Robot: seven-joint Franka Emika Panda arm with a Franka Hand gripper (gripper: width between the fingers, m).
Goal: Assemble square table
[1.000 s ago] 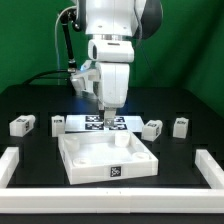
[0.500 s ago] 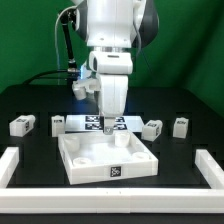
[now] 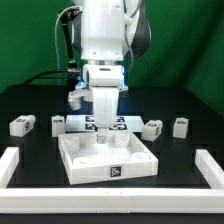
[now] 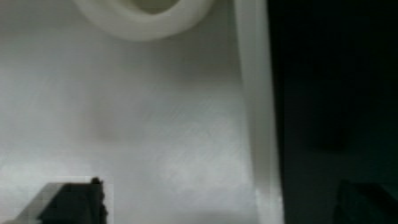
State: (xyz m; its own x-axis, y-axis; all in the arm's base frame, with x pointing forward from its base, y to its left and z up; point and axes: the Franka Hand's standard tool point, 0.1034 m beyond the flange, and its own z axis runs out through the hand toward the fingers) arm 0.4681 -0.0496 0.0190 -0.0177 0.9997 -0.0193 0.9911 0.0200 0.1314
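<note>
The square table's white slab (image 3: 108, 160) lies rim up at the table's middle, a tag on its front wall. My gripper (image 3: 104, 138) hangs open just over its rear wall. In the wrist view the slab's pale floor (image 4: 143, 110) fills most of the picture, with a round corner socket (image 4: 150, 14) and the rim (image 4: 251, 100) beside the black table. My gripper (image 4: 217, 205) straddles that rim: one dark fingertip (image 4: 75, 204) stands over the floor, the other is lost against the black. Nothing is held. Leg blocks lie at the exterior view's left (image 3: 22, 124) (image 3: 57, 124) and right (image 3: 152, 128) (image 3: 180, 126).
The marker board (image 3: 122, 122) lies behind the slab, partly hidden by the gripper. A long white rail runs along the front, and side rails lie flat, running back at both sides (image 3: 8, 164) (image 3: 212, 168). Cables hang behind the arm.
The arm has come down and shifted slightly toward the exterior view's left, bringing the open gripper from above the marker board down to the slab's rear wall. No part has moved.
</note>
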